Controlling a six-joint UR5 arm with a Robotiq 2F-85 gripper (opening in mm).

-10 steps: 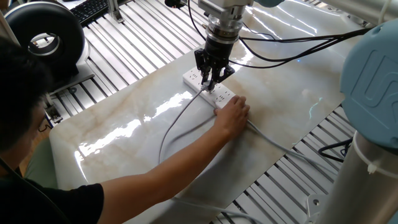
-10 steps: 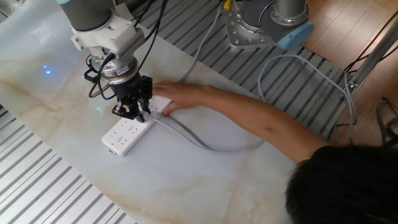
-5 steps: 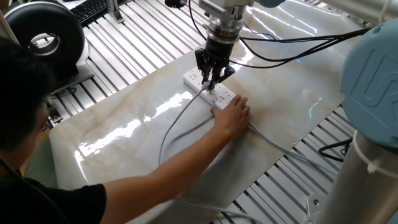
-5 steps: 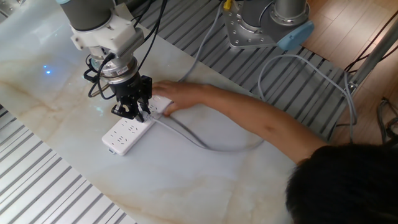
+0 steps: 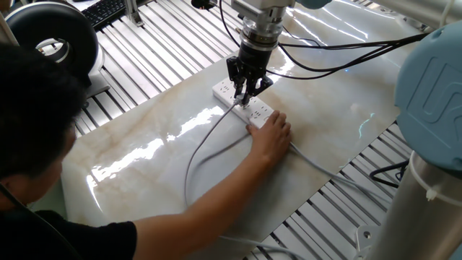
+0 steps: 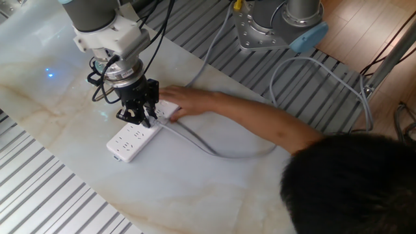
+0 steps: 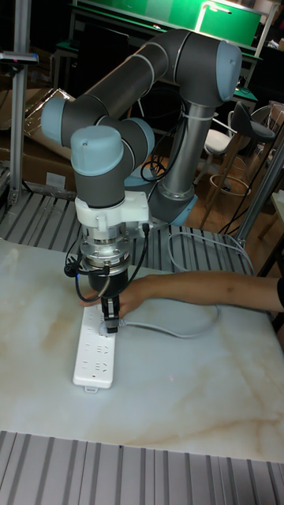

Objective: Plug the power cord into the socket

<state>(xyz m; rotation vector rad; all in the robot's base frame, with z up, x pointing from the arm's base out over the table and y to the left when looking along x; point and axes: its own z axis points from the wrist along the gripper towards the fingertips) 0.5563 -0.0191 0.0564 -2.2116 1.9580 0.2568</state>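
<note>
The white socket strip point(image 5: 245, 103) point(image 6: 133, 139) point(image 7: 96, 349) lies on the marble table. My gripper point(image 5: 243, 96) point(image 6: 144, 119) point(image 7: 110, 313) stands upright over the strip's middle, shut on the small grey plug of the power cord. The plug sits at the strip's top face; whether the prongs are in the holes is hidden by the fingers. From the plug the light-grey power cord point(image 5: 196, 155) point(image 6: 214, 151) point(image 7: 177, 331) trails off in a loop across the table.
A person's hand point(image 5: 271, 134) point(image 6: 181, 101) point(image 7: 134, 290) presses on one end of the strip, the arm reaching across the table. The person's head point(image 6: 354, 185) fills a corner. The strip's own grey cable point(image 5: 325, 170) runs off the table edge. Slatted metal surrounds the marble top.
The gripper and strip have stayed in place. The person's head has leaned further into view.
</note>
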